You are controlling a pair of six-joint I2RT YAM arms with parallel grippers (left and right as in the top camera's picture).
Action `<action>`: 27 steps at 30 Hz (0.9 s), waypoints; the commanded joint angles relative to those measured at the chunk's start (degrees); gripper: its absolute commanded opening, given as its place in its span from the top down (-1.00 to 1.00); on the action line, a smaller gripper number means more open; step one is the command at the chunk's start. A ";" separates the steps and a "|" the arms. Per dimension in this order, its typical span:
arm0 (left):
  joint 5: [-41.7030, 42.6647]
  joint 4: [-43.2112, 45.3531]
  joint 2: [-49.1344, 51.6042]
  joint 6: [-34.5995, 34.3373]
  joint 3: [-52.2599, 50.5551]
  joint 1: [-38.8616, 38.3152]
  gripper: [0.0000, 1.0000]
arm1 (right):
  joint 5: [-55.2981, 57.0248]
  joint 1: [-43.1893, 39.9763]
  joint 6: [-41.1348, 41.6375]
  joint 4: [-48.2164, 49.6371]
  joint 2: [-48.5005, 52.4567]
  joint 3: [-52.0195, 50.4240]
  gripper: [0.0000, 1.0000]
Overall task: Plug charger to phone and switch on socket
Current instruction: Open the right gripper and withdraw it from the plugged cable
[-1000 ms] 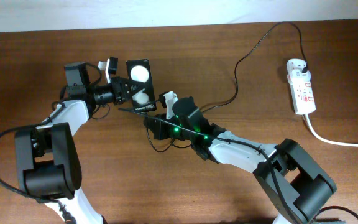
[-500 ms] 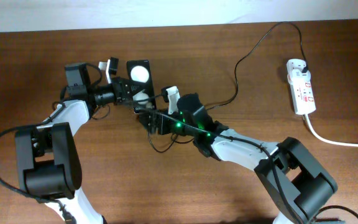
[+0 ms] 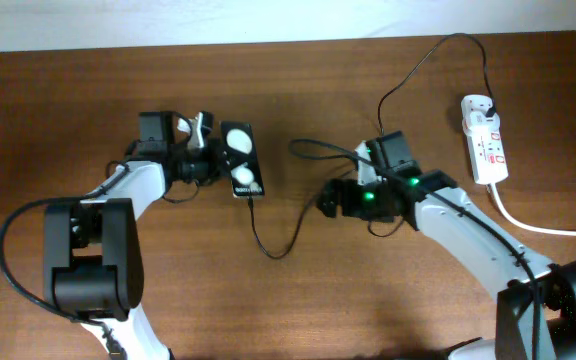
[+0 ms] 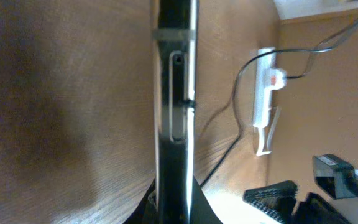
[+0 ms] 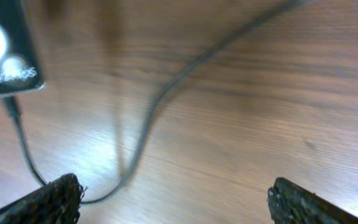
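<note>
**Cable in, switch left to press**

The table was mostly bare wood. The socket lay at its far right edge, well apart from both arms. The phone was held above the table, left of centre. My left gripper looked pinched on its side, and the wrist view showed the phone edge-on between narrow fingers. The charger ran from the socket's top end in loose loops to the phone, where its tip looked seated. My right gripper hung spread wide and empty over the wood near the cable.

I judged only the switch remained. To do it well, I would lift the right arm over the cable and not drag through it. I would close the fingers into one blunt point and press straight down, so the socket did not slide.
</note>
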 commanded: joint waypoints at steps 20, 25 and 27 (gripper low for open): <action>-28.50 -17.59 -0.24 4.94 9.60 -10.88 0.95 | 12.46 -4.22 -2.73 -13.38 -1.64 0.04 -0.97; -37.59 -18.36 -0.24 4.46 9.60 -13.57 0.81 | 12.46 -4.22 -2.73 -13.40 -1.64 0.04 -0.97; -38.97 -17.99 -0.24 4.46 9.60 -14.60 0.77 | 12.46 -4.22 -2.73 -13.38 -1.64 0.04 -0.97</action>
